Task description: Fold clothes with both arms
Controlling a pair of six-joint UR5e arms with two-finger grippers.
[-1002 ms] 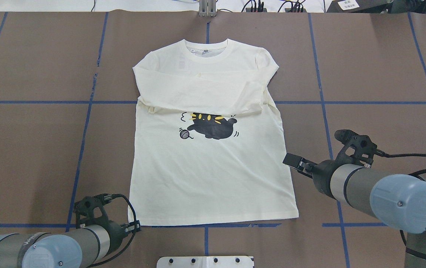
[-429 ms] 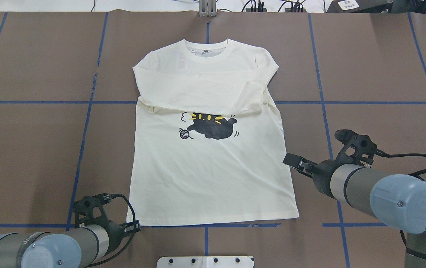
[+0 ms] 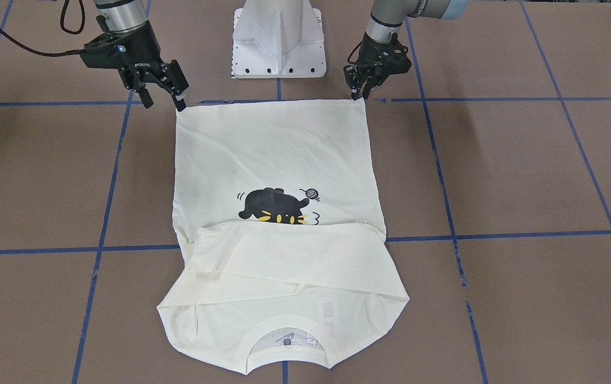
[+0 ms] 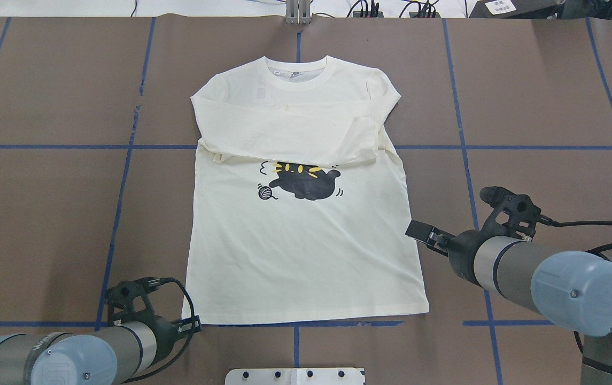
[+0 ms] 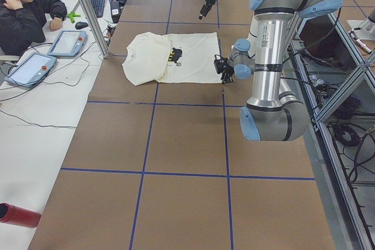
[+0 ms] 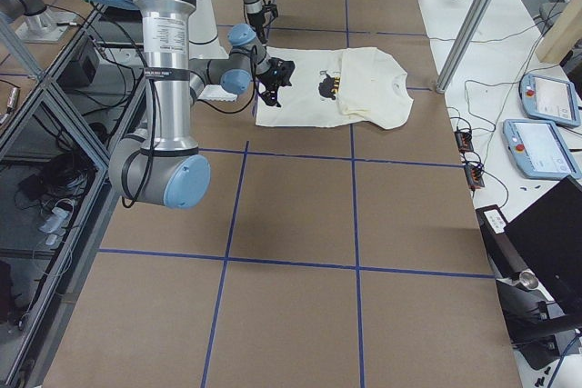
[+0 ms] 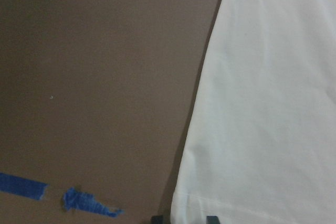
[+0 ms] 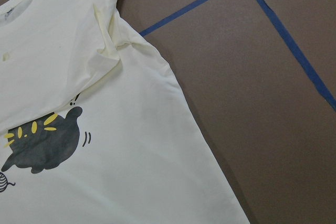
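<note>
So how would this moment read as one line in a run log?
shirt flat, sleeves folded across chest | left gripper part-closed at hem corner | right gripper open near other corner

White lettering on the right gripper (image 3: pixel 164 100) body possibly reads ROBOTIQ. The T-shirt (image 3: pixel 273 154) carries a neck tag (image 3: pixel 289 341) and faint print (image 3: pixel 329 311) showing through near the collar, both too small to read. Lettering on the left arm (image 4: pixel 70 350) is illegible.

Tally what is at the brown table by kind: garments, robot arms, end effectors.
T-shirt: 1
Robot arms: 2 (left arm, right arm)
End effectors: 2 (left end effector, right end effector)
Total: 5
</note>
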